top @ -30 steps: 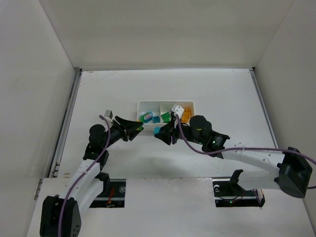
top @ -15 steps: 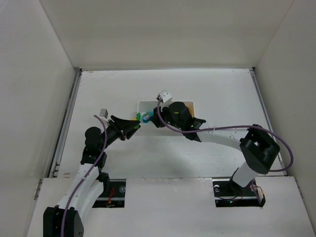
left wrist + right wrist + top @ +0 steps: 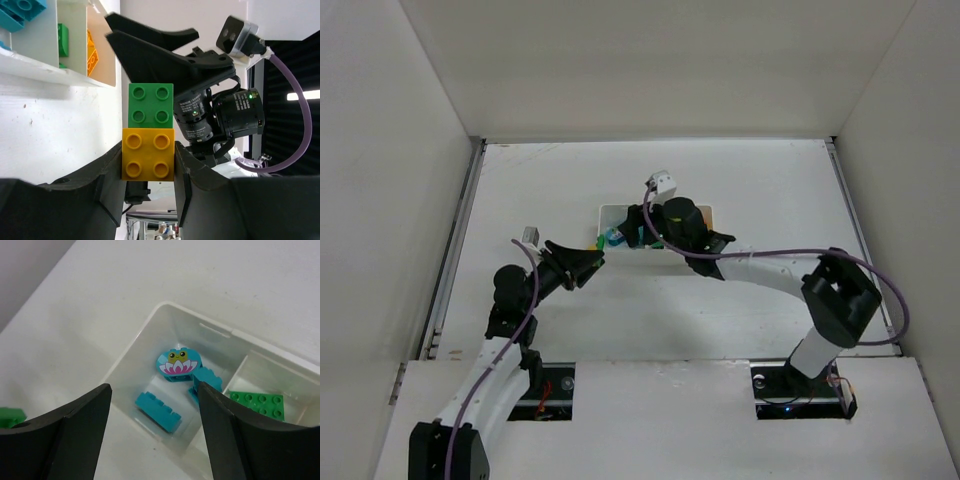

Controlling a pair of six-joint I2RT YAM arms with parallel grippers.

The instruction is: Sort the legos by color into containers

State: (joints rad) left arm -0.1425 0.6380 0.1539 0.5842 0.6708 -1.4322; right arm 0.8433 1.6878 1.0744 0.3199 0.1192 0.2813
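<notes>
Right gripper (image 3: 154, 390) swung from the tray's (image 3: 200, 322) front edge to over its end compartment and spread its jaws wide. Looks like its teal brick (image 3: 157, 411) landed with the other teal ones. Left gripper (image 3: 148, 165) pinches a yellow brick (image 3: 148, 154) with a green brick (image 3: 151, 105) stuck on.

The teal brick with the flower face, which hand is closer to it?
Right. The right hand hangs above the tray section holding that brick; the left hand sits outside the tray, gripping a green and yellow stack.

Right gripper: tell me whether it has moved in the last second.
Yes. The right gripper moved forward and slightly left, from the near edge of the white tray to above its left compartment.
</notes>
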